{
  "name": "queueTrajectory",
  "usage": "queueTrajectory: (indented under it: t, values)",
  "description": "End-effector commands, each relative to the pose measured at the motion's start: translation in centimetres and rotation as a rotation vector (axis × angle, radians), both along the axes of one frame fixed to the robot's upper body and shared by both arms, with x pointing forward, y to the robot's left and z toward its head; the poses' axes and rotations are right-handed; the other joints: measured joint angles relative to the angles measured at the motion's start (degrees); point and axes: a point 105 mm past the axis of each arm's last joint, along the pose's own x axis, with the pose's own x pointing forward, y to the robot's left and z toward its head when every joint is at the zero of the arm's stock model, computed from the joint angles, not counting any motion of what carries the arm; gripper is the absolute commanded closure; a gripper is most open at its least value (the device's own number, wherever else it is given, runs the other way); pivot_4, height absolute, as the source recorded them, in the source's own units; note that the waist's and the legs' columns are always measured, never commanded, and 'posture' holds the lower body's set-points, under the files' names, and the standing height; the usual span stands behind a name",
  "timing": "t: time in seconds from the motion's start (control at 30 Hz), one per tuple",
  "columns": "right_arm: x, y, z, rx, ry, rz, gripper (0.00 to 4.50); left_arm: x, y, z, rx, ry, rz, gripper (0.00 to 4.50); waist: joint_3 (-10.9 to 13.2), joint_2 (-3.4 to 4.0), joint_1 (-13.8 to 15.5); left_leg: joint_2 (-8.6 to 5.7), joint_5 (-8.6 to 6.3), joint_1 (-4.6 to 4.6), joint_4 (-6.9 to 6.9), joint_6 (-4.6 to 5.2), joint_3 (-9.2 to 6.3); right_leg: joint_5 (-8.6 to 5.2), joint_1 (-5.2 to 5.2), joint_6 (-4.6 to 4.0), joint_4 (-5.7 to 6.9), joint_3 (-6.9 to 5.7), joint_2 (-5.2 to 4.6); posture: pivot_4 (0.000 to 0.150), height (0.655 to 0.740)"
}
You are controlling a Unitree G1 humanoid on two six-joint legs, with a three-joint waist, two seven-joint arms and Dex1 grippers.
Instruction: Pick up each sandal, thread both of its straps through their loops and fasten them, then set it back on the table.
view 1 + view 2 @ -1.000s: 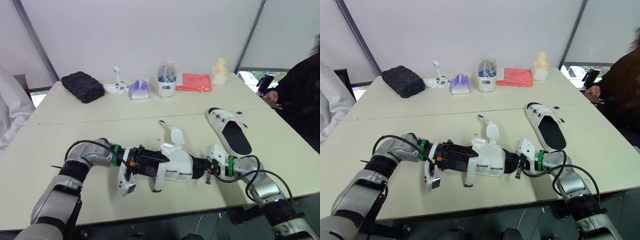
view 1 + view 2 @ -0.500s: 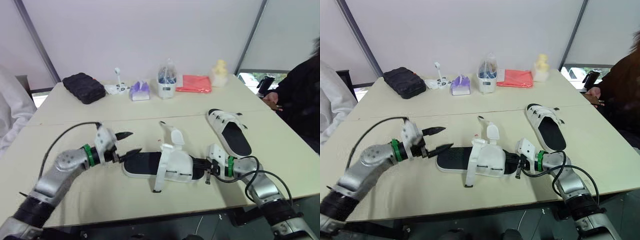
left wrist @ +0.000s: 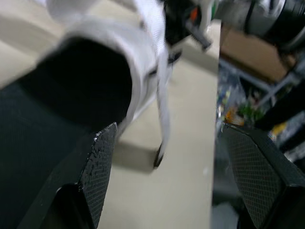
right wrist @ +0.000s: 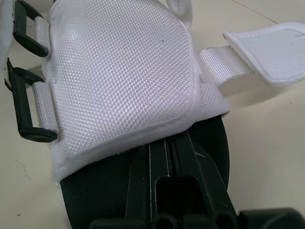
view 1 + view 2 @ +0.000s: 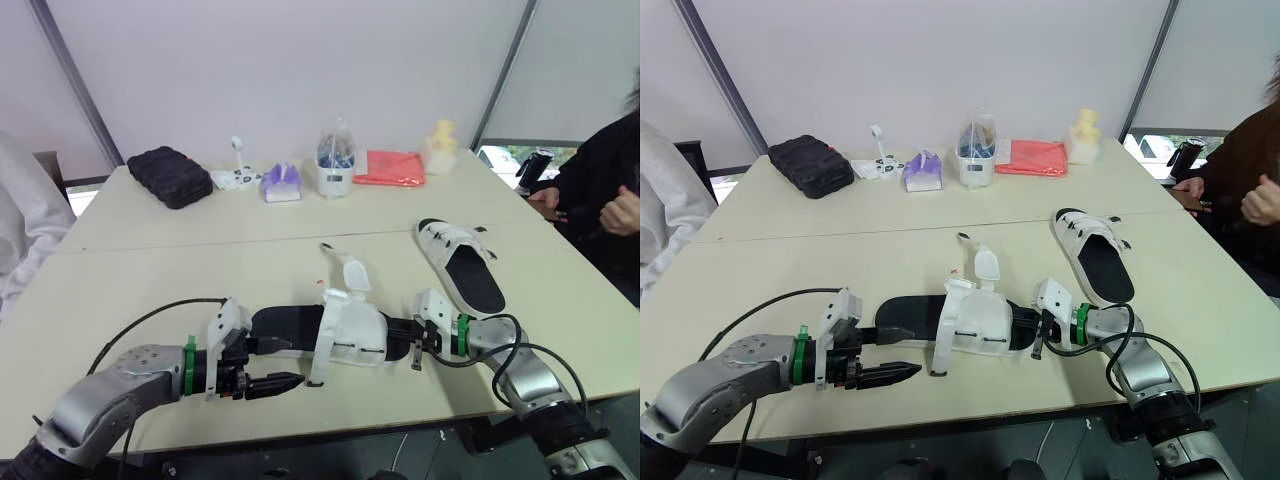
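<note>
The spread left claw [image 5: 915,350] returns low beside the black-soled white mesh sandal [image 5: 980,320], which the right claw [image 5: 1040,330] pinches, so it looks poised to resume threading.

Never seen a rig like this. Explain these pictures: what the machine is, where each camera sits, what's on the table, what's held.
It is a humanoid robot with two arms, each ending in a two-fingered black gripper. Two pictures come from cameras in its head, looking down over the arms; two come from its wrists, looking along the fingers. On the table lie two white sandals: the near sandal between the arms, straps undone, and the far sandal to the right. The right gripper seems clamped on the near sandal's toe end; the left gripper is open by its heel, holding nothing.
</note>
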Motion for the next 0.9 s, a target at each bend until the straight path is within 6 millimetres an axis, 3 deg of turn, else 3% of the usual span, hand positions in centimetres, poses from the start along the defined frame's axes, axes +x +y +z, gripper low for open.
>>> queueTrajectory:
  t: [0.03, 0.4, 0.57, 0.9]
  values:
    - [-0.5, -1.2, -3.0, -0.076, 0.114, -0.055, 4.5, 0.4, -0.3, 0.2, 0.0, -0.019, -0.057, 0.86, 0.0, -0.01, 0.0, 0.0, 0.0, -0.01, 0.0, 0.0, 0.0, 0.0, -0.02, 0.01, 0.0, -0.01, 0.0, 0.15, 0.74]
    - [-0.3, -1.2, -3.0, -0.068, 0.108, -0.079, 4.5, 0.4, -3.7, 2.3, -0.08, 0.075, -0.199, 0.86, 0.0, -0.01, -0.1, 0.01, 0.0, -0.05, -0.02, 0.0, -0.04, 0.02, -0.03, 0.03, -0.06, -0.03, -0.02, 0.15, 0.74]
    - [-0.2, -1.3, -2.9, -0.066, 0.104, -0.093, 4.5, 1.0, -4.6, 2.3, -0.047, 0.113, -0.233, 0.86, 0.0, -0.03, -0.1, 0.01, 0.0, -0.06, -0.02, 0.0, -0.05, 0.03, 0.0, 0.05, -0.06, -0.05, -0.01, 0.15, 0.74]
    - [0.0, -1.4, -2.8, -0.061, 0.095, -0.11, 4.5, 0.8, -3.3, 0.4, 0.021, 0.179, -0.247, 0.86, 0.0, -0.03, -0.1, 0.02, 0.0, -0.09, -0.04, 0.0, -0.06, 0.02, -0.02, 0.05, -0.08, -0.05, -0.01, 0.15, 0.74]
